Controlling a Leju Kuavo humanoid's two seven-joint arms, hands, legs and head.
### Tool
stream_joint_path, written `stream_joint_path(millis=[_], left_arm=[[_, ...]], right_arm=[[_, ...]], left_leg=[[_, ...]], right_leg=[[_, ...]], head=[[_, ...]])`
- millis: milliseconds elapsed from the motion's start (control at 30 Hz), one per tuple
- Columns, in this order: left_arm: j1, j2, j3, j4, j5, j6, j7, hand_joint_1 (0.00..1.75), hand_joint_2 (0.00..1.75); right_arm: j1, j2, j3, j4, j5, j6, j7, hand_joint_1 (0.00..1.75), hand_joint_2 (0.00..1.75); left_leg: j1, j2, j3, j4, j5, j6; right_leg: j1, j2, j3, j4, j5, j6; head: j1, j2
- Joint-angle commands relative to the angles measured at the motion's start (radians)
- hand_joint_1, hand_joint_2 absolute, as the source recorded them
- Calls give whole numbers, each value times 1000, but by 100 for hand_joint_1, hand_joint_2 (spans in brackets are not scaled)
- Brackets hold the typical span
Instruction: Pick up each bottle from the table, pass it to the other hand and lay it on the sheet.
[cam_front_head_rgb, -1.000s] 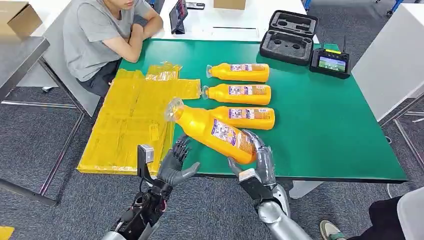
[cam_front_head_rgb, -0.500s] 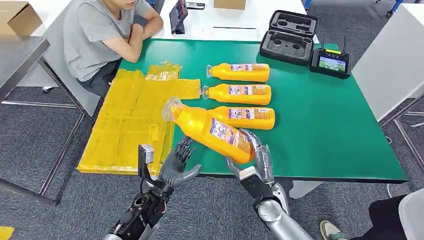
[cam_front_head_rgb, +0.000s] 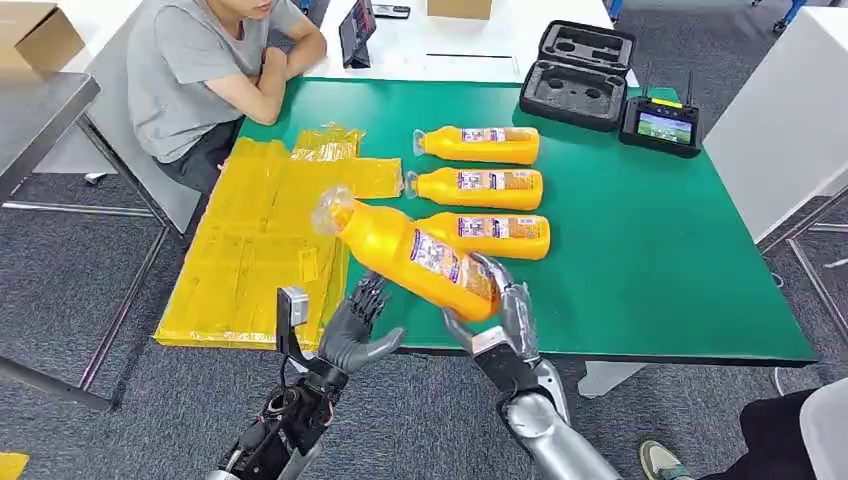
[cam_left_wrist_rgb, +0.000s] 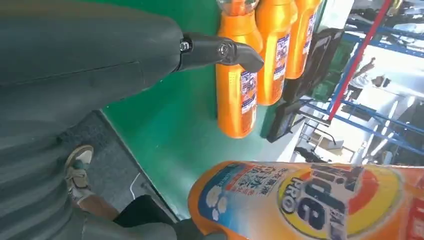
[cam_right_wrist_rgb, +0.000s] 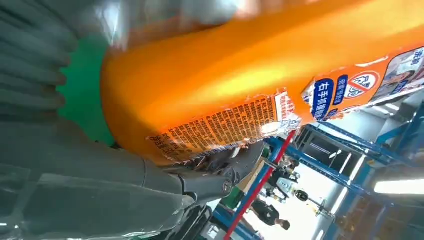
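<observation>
Since a second ago the held bottle (cam_front_head_rgb: 410, 253) has swung leftward, its clear-wrapped cap end now over the edge of the yellow sheet (cam_front_head_rgb: 262, 235), and the right hand (cam_front_head_rgb: 497, 306) gripping its base has shifted left with it. The left hand (cam_front_head_rgb: 358, 327) has barely moved and waits just below the bottle with its fingers (cam_front_head_rgb: 366, 295) spread, holding nothing.

In the head view the bottle hides most of the right hand's fingers; the right wrist view shows a dark finger and the grey thumb wrapped against the orange body below a torn, wrinkled label (cam_right_wrist_rgb: 227, 122). The cap end is out of view there.

The left wrist view is largely taken up by the grey cover, with one dark fingertip (cam_left_wrist_rgb: 245, 52) reaching out over the green tabletop (cam_left_wrist_rgb: 165, 130). The held bottle's front label is cut off by the picture's edge.

Three more bottles (cam_front_head_rgb: 480, 189) lie side by side on the tabletop. The left wrist view shows them cropped at their caps, and also a shoe (cam_left_wrist_rgb: 79, 167) on the floor. A seated person (cam_front_head_rgb: 200, 70) leans on the far corner.
</observation>
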Motion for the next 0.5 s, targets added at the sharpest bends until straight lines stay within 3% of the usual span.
stream_joint_path(millis=[33,500], left_arm=[[-25,33,-22,-6,26,-18,11,0,175],[-14,39,-20,-38,54,-22,24,0,175]], right_arm=[[-46,15,22,65,-7,-4,-3,175,175],[-47,15,34,92,-7,-15,-3,175,175]], left_leg=[[1,3,3,1,-2,-2],[0,3,2,0,-1,-1]], right_leg=[[1,2,2,1,-1,-2],[1,2,1,0,0,-2]], head=[[0,0],[0,0]])
